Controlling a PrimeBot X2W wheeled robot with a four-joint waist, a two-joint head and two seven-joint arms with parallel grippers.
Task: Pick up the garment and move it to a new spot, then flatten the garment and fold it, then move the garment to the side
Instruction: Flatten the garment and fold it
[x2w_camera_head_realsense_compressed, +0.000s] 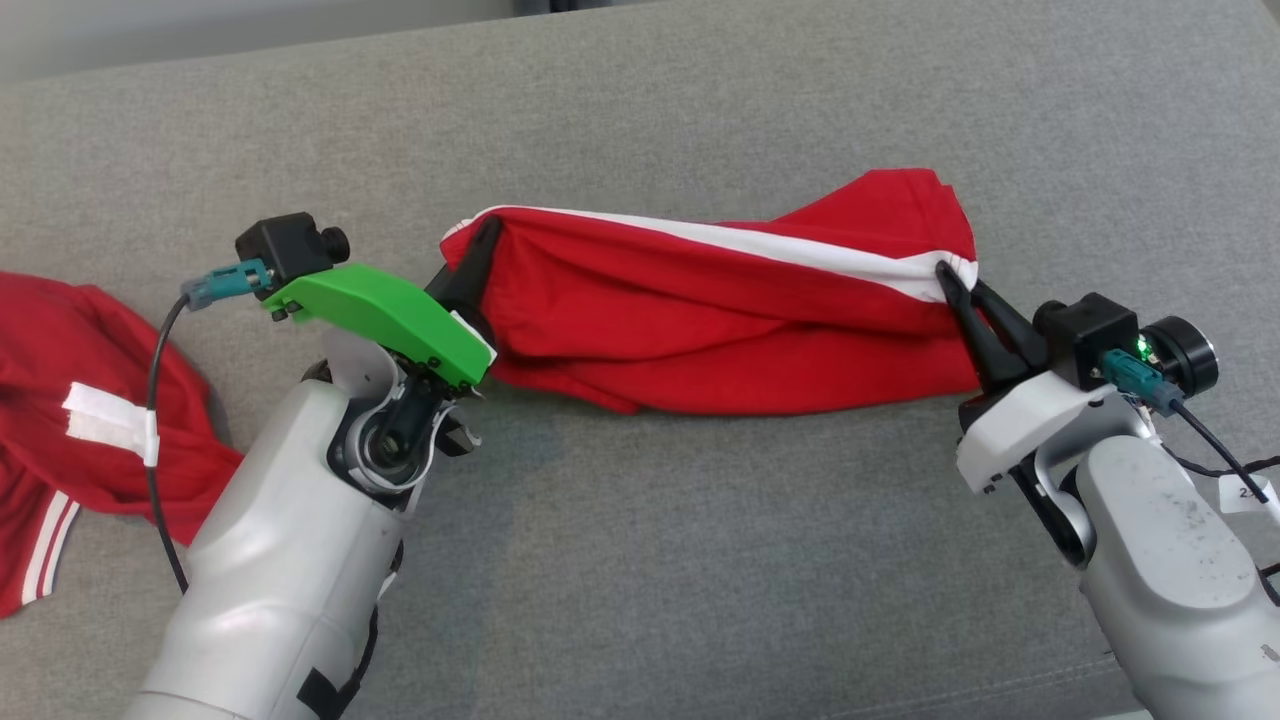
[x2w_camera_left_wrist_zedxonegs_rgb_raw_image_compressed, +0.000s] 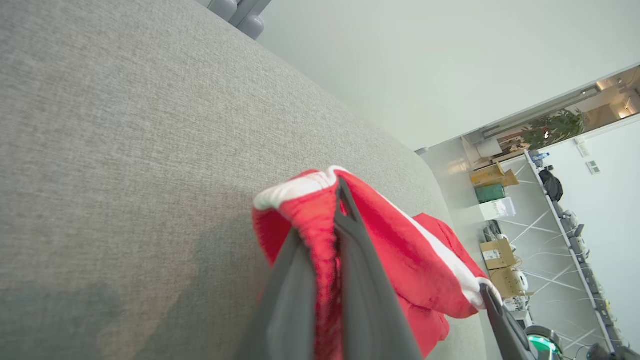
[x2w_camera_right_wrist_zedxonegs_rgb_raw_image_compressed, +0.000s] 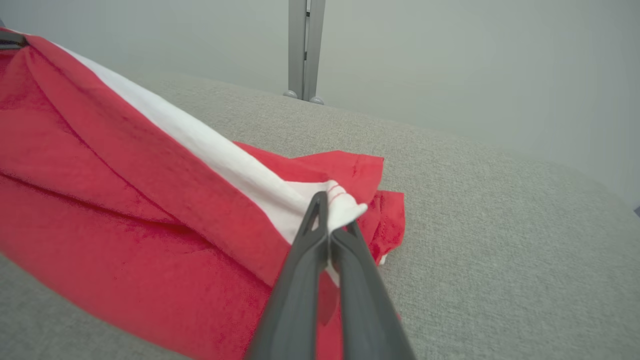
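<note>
Red garment (x2w_camera_head_realsense_compressed: 720, 330): soft red fabric with a broad white stripe (x2w_camera_head_realsense_compressed: 760, 245) along its upper edge. You see it slung between the two grippers across the middle of the grey woven upholstered surface (x2w_camera_head_realsense_compressed: 700, 560). It is bunched into a long roll that sags at mid-span.
Left gripper (x2w_camera_head_realsense_compressed: 487, 232): closed on the garment's left end. In the left wrist view you find red cloth and a white hem pinched between the two dark fingers (x2w_camera_left_wrist_zedxonegs_rgb_raw_image_compressed: 365, 280).
Right gripper (x2w_camera_head_realsense_compressed: 948, 272): clamped on the garment's right end, fingers pressed together over the white band. In the right wrist view a white corner pokes out just past the tips.
Stripe line: runs from one grip to the other along the top of the roll.
Contact with surface: the loose red flap beyond the right gripper lies on the upholstery. Under the mid-span you cannot tell whether the lower fold touches or hangs just clear.
Green cover (x2w_camera_head_realsense_compressed: 385, 320): bright green plastic plate on the left wrist, with a black camera block (x2w_camera_head_realsense_compressed: 290, 245) just above it.
Second red garment (x2w_camera_head_realsense_compressed: 70, 400): crumpled at the left edge of your head view, well apart from the held one. It carries a white-striped hem, and a black cable (x2w_camera_head_realsense_compressed: 152, 420) with a white tag crosses it.
Background: pale wall, with cardboard boxes (x2w_camera_left_wrist_zedxonegs_rgb_raw_image_compressed: 492, 175) and a plant far off in the left wrist view.
</note>
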